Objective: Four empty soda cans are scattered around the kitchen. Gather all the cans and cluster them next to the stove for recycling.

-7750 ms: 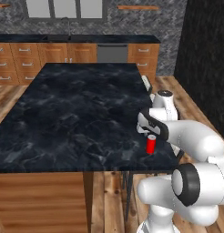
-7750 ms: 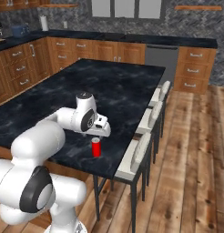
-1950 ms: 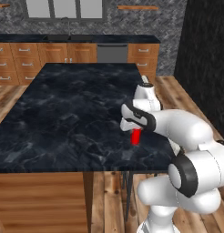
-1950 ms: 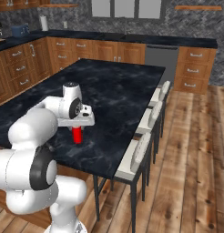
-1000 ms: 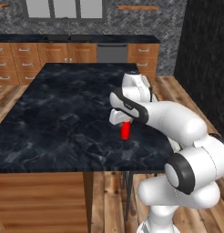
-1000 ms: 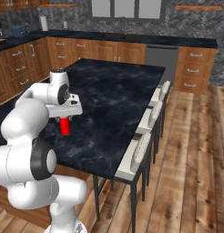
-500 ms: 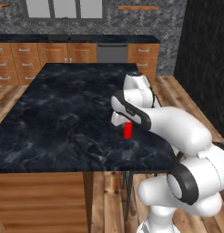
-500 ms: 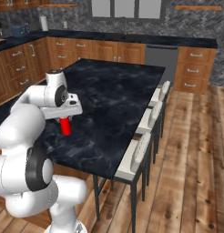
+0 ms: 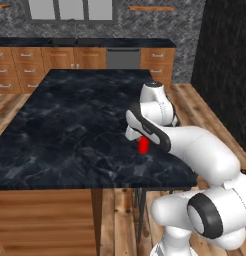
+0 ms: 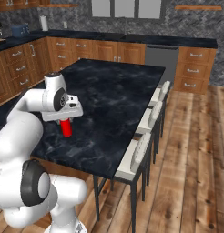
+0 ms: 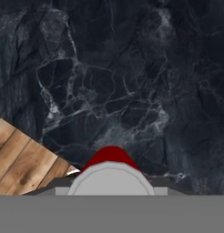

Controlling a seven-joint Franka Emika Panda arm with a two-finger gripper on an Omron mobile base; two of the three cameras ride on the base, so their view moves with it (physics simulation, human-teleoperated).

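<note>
Since the first frames the can [image 9: 143, 145] has come up off the island top [image 9: 70, 125] and travelled leftward and further in from the near right edge. Over the last second it has crept only slightly. The base views have not shifted, so the island, stools [image 10: 143, 148] and back cabinets [image 10: 109, 51] sit as before.

Now: the gripper [image 9: 143, 140] is pinching the red can near its top. In the right base view the can [image 10: 65, 127] hangs upright below the hand [image 10: 63, 110], its bottom just over the black marble; I cannot tell whether it clears the surface or touches it. It is over the island's near right part, well apart from the back counter.

Hidden or unclear:
- In the left base view the forearm [image 9: 190, 150] crosses in front of the hand, so only the lower part of the can shows; the fingers are not distinguishable.
- In the right base view the hand covers the can's top.
- In the hand view the can [image 11: 110, 170] is cut off at the bottom: a pale grey top with a red rim behind it, marble above and a wedge of wood floor [image 11: 20, 159] at lower left.
- The fingertips are not made out in the hand view.
</note>
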